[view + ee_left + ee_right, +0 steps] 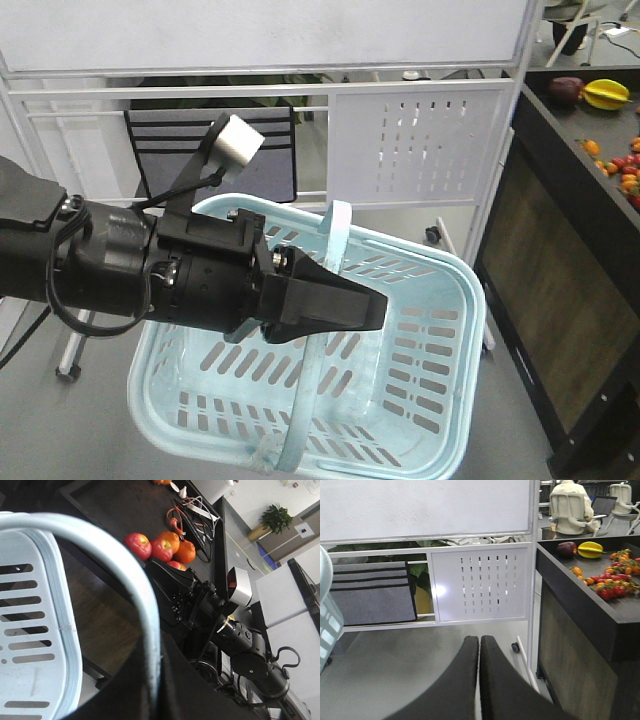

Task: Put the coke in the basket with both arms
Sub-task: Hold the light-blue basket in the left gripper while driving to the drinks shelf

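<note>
The light blue basket (425, 345) hangs tilted in the air in the front view, and nothing shows inside it. My left gripper (372, 306) is shut on one of its thin swing handles (338, 232). In the left wrist view the handle (120, 560) arcs down between the black jaws of that gripper (156, 646), which press on it from both sides. My right gripper (479, 640) is shut with nothing between its fingers, over bare floor. A sliver of the basket (326, 615) shows at that view's left edge. The coke is out of view.
A black counter (560, 290) with fruit (603, 94) stands to the right. A white perforated rack (420, 140) runs behind the basket. Apples and oranges (161, 548) and cables (192, 515) lie on a dark table, with my right arm (245, 647) beside them. A seated person (570, 505) is far back.
</note>
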You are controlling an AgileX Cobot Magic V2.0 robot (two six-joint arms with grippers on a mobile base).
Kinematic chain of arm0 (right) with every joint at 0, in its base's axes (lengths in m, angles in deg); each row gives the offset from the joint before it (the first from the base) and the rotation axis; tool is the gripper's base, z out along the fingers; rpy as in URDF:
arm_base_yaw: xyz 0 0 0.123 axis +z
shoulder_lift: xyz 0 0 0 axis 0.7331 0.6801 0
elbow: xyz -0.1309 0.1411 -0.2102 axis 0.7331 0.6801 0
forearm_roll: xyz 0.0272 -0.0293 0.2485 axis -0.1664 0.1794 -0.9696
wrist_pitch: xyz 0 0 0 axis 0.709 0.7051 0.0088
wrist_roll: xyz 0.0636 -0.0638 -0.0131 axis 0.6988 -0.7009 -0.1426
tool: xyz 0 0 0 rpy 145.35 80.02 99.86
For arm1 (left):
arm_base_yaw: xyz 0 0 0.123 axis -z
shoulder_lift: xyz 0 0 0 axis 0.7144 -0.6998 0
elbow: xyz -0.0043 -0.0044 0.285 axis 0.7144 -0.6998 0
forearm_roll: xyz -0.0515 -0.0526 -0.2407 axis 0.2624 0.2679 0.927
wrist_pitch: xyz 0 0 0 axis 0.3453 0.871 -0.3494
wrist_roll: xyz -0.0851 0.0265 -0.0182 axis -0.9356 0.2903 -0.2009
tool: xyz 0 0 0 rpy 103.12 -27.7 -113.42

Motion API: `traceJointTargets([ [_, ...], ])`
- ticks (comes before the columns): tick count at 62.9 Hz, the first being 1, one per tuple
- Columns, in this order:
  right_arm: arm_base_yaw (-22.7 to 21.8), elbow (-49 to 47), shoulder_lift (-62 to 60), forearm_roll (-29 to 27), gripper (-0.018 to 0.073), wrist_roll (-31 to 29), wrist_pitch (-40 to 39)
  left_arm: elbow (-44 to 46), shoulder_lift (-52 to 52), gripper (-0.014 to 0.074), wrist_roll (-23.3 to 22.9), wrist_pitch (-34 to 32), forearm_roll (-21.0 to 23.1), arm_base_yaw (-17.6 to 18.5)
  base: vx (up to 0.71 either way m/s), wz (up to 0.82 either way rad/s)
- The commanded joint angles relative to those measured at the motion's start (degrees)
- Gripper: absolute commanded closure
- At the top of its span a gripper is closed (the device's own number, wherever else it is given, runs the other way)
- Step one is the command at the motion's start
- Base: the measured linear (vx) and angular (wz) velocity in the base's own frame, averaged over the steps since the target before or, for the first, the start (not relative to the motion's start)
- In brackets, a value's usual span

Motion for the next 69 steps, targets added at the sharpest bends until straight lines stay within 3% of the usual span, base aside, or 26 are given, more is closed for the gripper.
traceJointTargets([
  [1,-0.26,0.58,-1.01,0.54,0.0564,-0.53,-4.44,1.58,2.16,0.0603,0.72,0.51,4.3,0.28,0.2,0.14],
  [69,-0.26,0.58,-1.01,0.54,0.0564,-0.53,-4.44,1.58,2.16,0.0603,0.72,0.51,4.3,0.28,0.16,0.39],
])
